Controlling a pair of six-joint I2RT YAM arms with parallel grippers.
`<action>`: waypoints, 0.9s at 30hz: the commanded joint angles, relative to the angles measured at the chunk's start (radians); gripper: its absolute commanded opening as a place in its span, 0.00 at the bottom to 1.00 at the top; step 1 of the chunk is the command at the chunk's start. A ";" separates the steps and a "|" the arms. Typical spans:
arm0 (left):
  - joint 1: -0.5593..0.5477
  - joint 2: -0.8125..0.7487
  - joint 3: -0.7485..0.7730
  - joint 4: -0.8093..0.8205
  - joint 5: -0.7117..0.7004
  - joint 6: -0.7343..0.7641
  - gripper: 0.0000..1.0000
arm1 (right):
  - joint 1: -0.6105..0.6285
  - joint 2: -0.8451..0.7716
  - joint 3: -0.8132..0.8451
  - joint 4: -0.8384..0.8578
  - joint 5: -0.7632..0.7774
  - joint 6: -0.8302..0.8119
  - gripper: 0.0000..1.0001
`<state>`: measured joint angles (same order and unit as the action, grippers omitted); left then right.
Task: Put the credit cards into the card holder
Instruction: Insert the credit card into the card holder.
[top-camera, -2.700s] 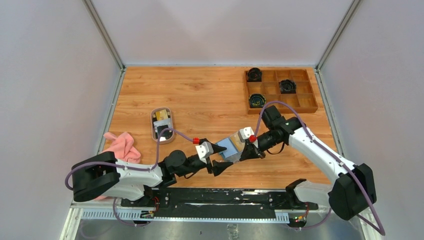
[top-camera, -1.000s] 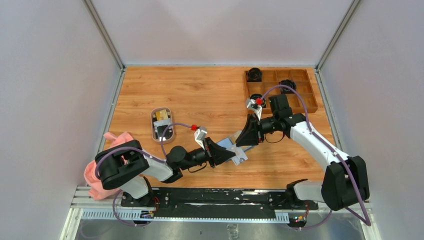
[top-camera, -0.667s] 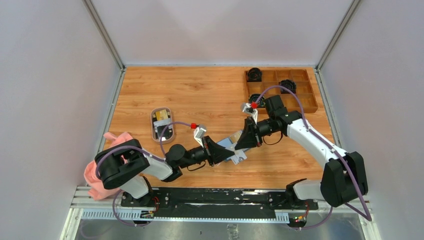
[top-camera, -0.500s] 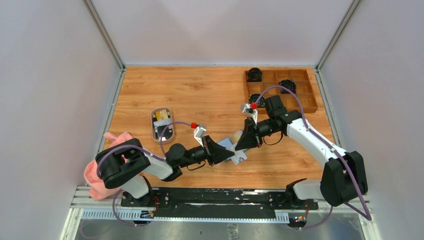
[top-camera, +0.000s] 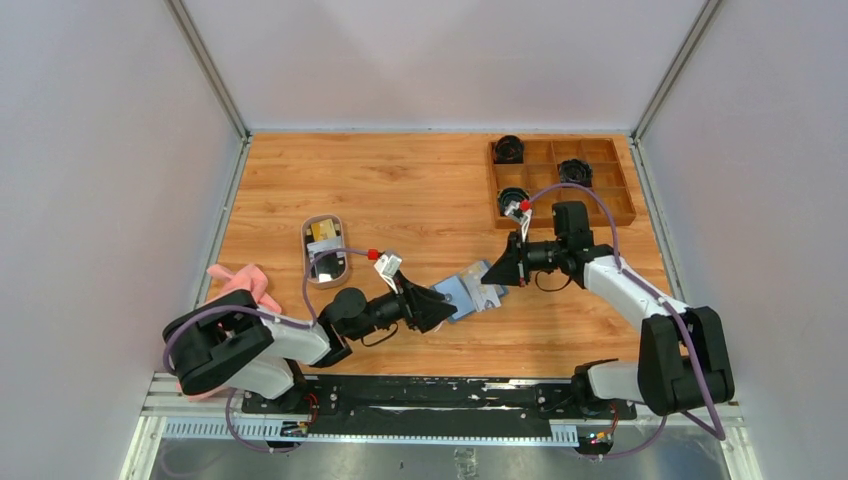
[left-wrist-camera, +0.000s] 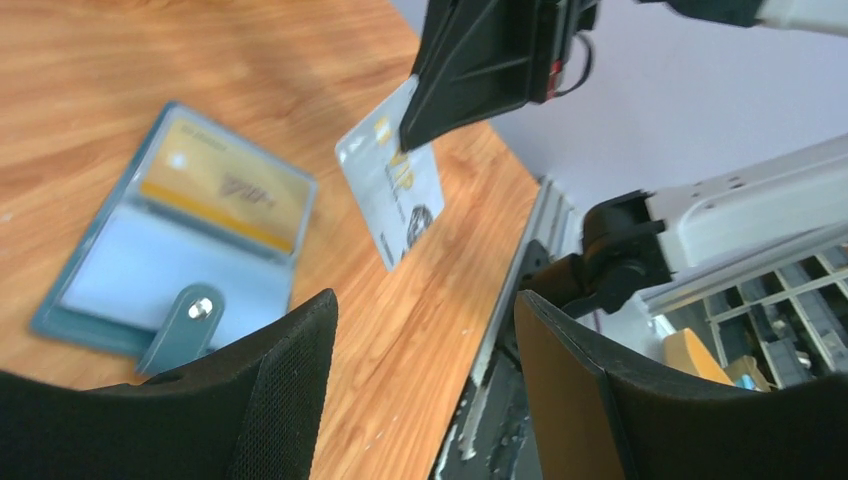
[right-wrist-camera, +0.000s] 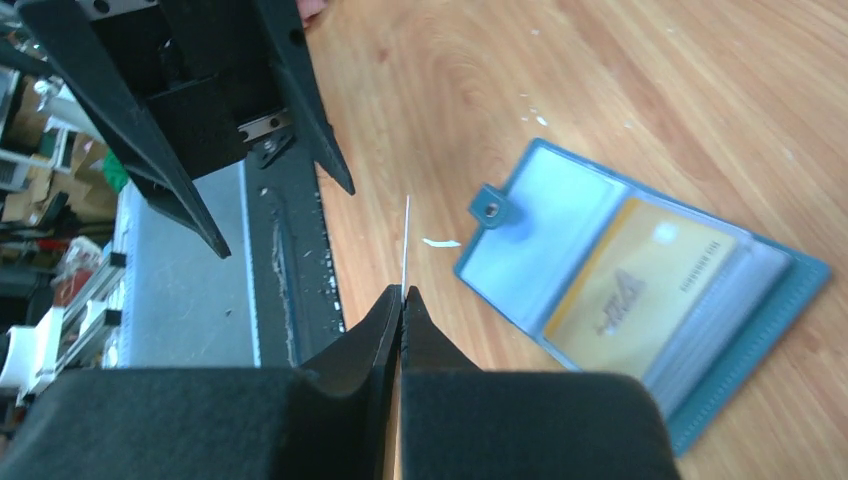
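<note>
Card holder (left-wrist-camera: 150, 260), a teal-blue wallet, lies open and flat on the wooden bench (top-camera: 400, 190), with a gold credit card (left-wrist-camera: 225, 185) showing in one clear pocket. The right pincer (right-wrist-camera: 403, 297) reaches in from the right side, clenched on a grey-white card (left-wrist-camera: 392, 190) held on edge near the wallet. The left pincer (left-wrist-camera: 425, 310) is held up in the air, fingers spread and released, pointing at the wallet.

Pink cloth (top-camera: 240, 283) is seen near-left of oval dish (top-camera: 324, 250); compt. tray (top-camera: 560, 180) w/ 3 black round items (top-camera: 575, 172) is set well right of it.
</note>
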<state>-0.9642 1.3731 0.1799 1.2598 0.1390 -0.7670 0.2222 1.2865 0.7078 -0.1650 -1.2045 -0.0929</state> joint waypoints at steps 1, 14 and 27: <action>0.004 0.035 0.019 -0.106 -0.076 0.008 0.68 | -0.027 -0.016 -0.054 0.267 0.098 0.214 0.00; 0.015 -0.512 -0.082 -0.597 -0.410 0.119 1.00 | -0.037 0.094 -0.113 0.477 0.093 0.320 0.00; 0.024 -0.308 -0.015 -0.595 -0.198 -0.008 0.80 | -0.038 0.183 -0.109 0.481 0.124 0.302 0.00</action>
<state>-0.9447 0.9230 0.0910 0.6891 -0.1261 -0.7376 0.2016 1.4452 0.5903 0.3325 -1.1099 0.2398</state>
